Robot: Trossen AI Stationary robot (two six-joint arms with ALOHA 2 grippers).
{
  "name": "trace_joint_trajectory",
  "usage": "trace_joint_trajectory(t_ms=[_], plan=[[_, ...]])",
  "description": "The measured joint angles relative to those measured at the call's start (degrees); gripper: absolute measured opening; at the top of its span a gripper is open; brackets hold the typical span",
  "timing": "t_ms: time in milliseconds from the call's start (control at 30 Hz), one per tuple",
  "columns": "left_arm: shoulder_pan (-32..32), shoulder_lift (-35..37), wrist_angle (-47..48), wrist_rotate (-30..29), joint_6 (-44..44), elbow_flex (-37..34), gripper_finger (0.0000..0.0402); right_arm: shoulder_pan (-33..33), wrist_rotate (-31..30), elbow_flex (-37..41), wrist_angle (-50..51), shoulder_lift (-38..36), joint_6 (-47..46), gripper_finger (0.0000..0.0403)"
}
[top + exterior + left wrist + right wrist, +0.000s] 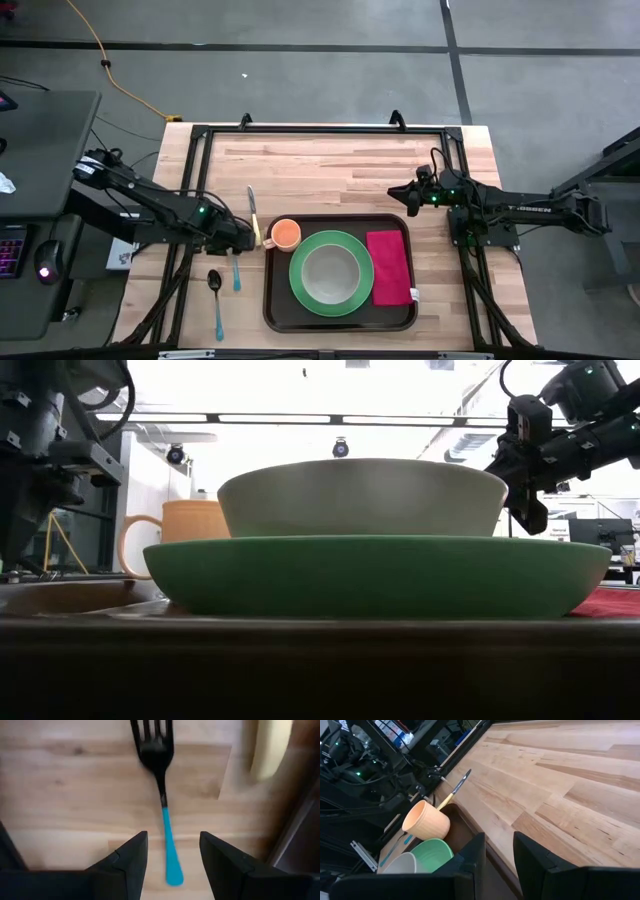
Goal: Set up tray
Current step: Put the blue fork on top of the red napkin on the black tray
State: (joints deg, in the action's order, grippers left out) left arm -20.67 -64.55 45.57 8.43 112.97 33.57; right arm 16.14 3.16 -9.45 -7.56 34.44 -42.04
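Note:
The dark brown tray [272, 305] lies on the near middle of the table. It holds a green plate [355, 290] with a pale bowl [330, 273] on it, an orange cup [285, 234] and a magenta napkin [389, 267]. A fork [163, 805] with black tines and a blue handle lies flat on the wood left of the tray. My left gripper [172, 855] is open above it, a finger on either side of the handle, touching nothing. My right gripper [499, 855] hangs open above the table past the tray's far right corner [400, 196].
A knife [253, 212] with a yellow handle lies on the wood just left of the cup. A spoon [216, 300] with a blue handle lies left of the fork, near the table's near left edge. Bare wood stretches across the far half of the table [340, 160].

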Motion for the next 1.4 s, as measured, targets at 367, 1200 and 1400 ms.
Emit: trace_joint_trajectory(t_ms=[367,1200,1400], plan=[[0.04,-0.01,-0.95,-1.56,6.23,-1.56,0.0211,0.0,0.4,0.0,0.01,0.0,2.11,0.0079],[0.04,-10.97,-6.09,-1.47,11.41,-1.34,0.0211,0.0,0.39,-0.01,-0.47,-0.02,12.49,0.0079],[0.04,-11.08,-4.74,-1.36,11.39,-1.27,0.0207,0.0,0.42,-0.01,-0.46,-0.01,12.52,0.0079]])
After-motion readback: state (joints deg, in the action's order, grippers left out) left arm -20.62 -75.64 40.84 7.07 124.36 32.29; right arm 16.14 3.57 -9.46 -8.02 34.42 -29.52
